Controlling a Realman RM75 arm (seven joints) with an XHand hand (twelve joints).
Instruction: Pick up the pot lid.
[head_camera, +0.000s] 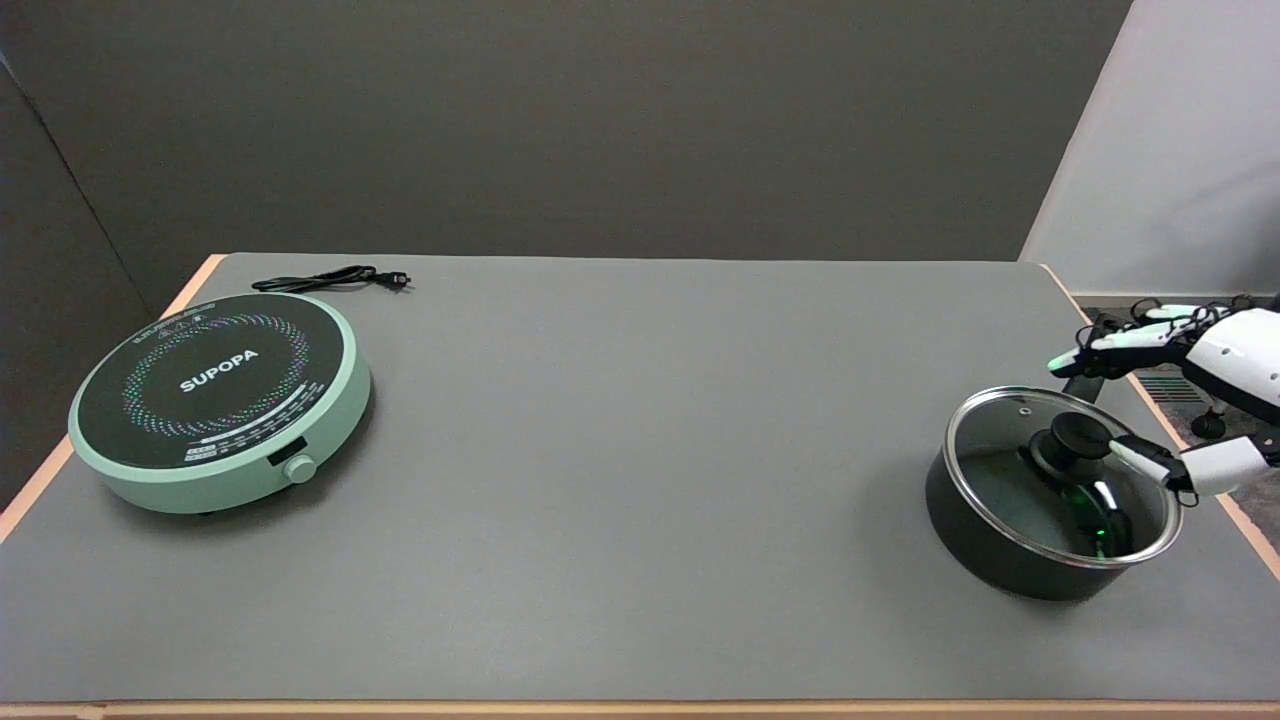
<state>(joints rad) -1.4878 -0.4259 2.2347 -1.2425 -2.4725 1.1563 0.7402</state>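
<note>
Your right robot hand (1185, 400) was unclenched and held nothing: the upper fingers (1120, 342) reached over the far rim of the pot, and the thumb (1140, 458) lay just beside the knob, perhaps touching it, though that could not be told for sure. The round glass pot lid with its steel rim (1000, 435) sat just below and in front of the hand, seated level on the dark, low-sided cooking pot (985, 545), with the handle (1085, 385) showing behind the pot and beneath your fingers.

To do this step well, you likely needed to bring the upper fingers down to the far side of the black round knob (1078, 436) so it sat squarely between them and the thumb, then close firmly before lifting straight up. A grip on the knob's edge alone risked tilting the lid against the rim.

The lid was clear, showing the pot's interior and a green glint through the glass, and a small vent hole sat near its far edge. Well away from your hand, across the grey table (640, 420), stood the mint-green round induction cooker (220, 400) and its black cord (330, 280).
</note>
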